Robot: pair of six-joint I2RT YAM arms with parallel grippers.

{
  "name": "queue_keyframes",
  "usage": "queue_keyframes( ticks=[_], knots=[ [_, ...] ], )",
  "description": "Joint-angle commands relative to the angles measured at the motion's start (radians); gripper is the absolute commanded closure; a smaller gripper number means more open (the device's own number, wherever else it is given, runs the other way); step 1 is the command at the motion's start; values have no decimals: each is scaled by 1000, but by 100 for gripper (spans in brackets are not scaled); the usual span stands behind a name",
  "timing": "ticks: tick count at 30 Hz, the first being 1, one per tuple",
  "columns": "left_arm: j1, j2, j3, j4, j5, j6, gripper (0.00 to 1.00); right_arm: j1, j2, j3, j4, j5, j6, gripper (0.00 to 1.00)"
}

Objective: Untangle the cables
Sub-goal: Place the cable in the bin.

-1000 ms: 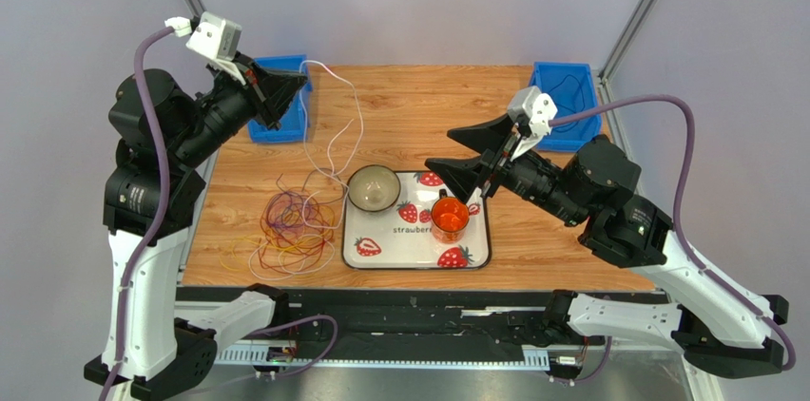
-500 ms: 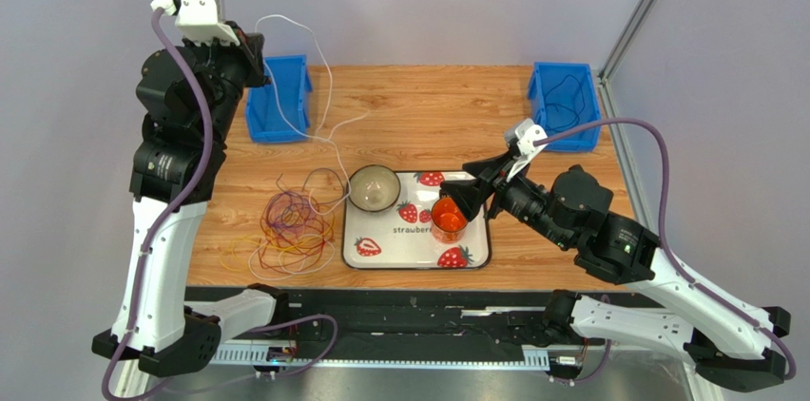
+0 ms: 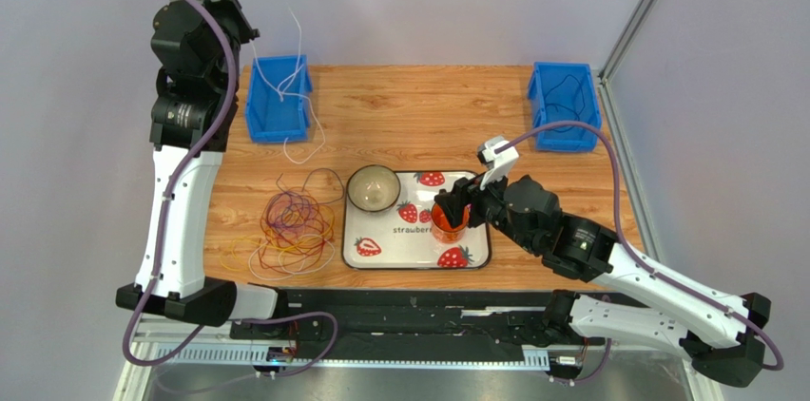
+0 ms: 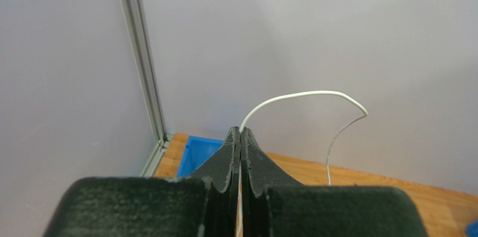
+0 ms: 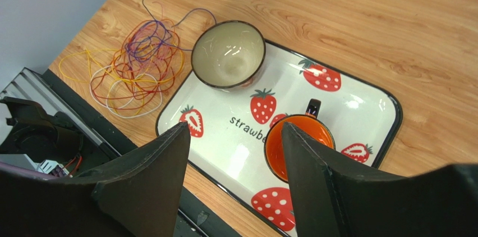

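Upper left, the left end effector (image 4: 240, 136) clenches a white cable (image 4: 303, 94) aloft; centre-right, the right end effector (image 5: 234, 130) hangs released above the orange cup (image 5: 297, 147).

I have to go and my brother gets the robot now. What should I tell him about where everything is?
Left gripper: jaws shut on the white cable, held high above the left bin; its tail hangs by the bin.
Right gripper: open, empty, over the cup on the tray.
Pile: tangled, left of the tray.
Right bin: holds a dark cable.
Done: white cable looks free of the pile.
Left: probably bin it, then separate the rest.
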Motion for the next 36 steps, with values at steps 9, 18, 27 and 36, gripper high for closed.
queue_keyframes(
  ticks=[9,18,27,36],
  knots=[
    [141,195,223,110,27,-43,100,0,55,-164,95,-11,151,36],
    [194,389,379,150,42,-64,100,-2,77,-207,89,-40,173,37],
    [253,561,520,239,21,-73,100,0,58,-244,60,-42,191,37],
    [259,621,433,339,-39,-35,100,-2,29,-267,26,-45,211,38]
  ],
)
